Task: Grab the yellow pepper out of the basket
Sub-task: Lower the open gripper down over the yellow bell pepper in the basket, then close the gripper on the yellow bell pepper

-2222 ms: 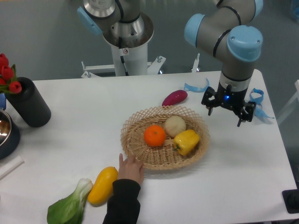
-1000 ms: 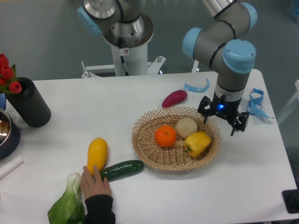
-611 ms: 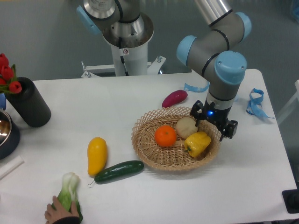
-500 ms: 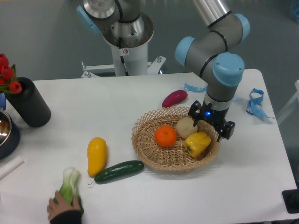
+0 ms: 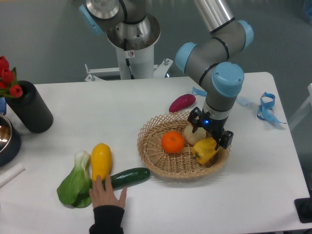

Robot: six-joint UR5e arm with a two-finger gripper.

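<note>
Yellow pepper (image 5: 205,150) in basket (image 5: 161,165), top partly hidden by pincer (image 5: 210,134) directly above; pincer fingers spread, holding nothing

Gripper: the gripper (image 5: 210,134) is hanging over the basket (image 5: 152,155), right above the yellow pepper (image 5: 205,150). Its jaws are standing wide open.
Basket: it is holding the pepper, an orange (image 5: 172,142) and a pale round fruit (image 5: 193,135).
Surface: a yellow squash (image 5: 101,160), a cucumber (image 5: 128,177) and a leafy green (image 5: 75,177) are lying on the white surface (image 5: 97,112).
Hand: a person's hand (image 5: 106,193) is touching the cucumber.
</note>
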